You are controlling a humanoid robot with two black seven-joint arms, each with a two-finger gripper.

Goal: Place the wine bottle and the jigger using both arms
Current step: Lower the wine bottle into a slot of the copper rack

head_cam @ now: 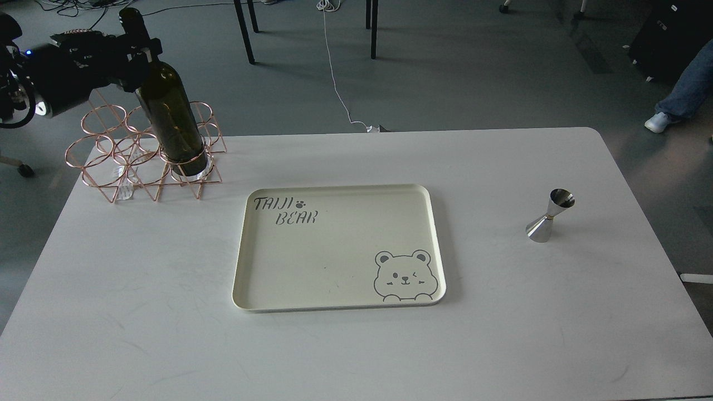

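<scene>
- Currently the left hand clamps the wine bottle at its neck, base inside the copper rack.
- Lift straight up until clear of the rack before moving toward the tray.
- Right hand: not visible.

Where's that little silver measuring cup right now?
The jigger stands upright on the table's right side, alone, well right of the cream tray.

The left gripper reaches in from the left edge, its fingers closed around the neck of the wine bottle. The bottle leans slightly, its base seated in a ring of the rose-gold wire rack at the far left corner of the white desk. A cream tray printed with a bear lies at the centre. The jigger stands upright well to its right.
</scene>
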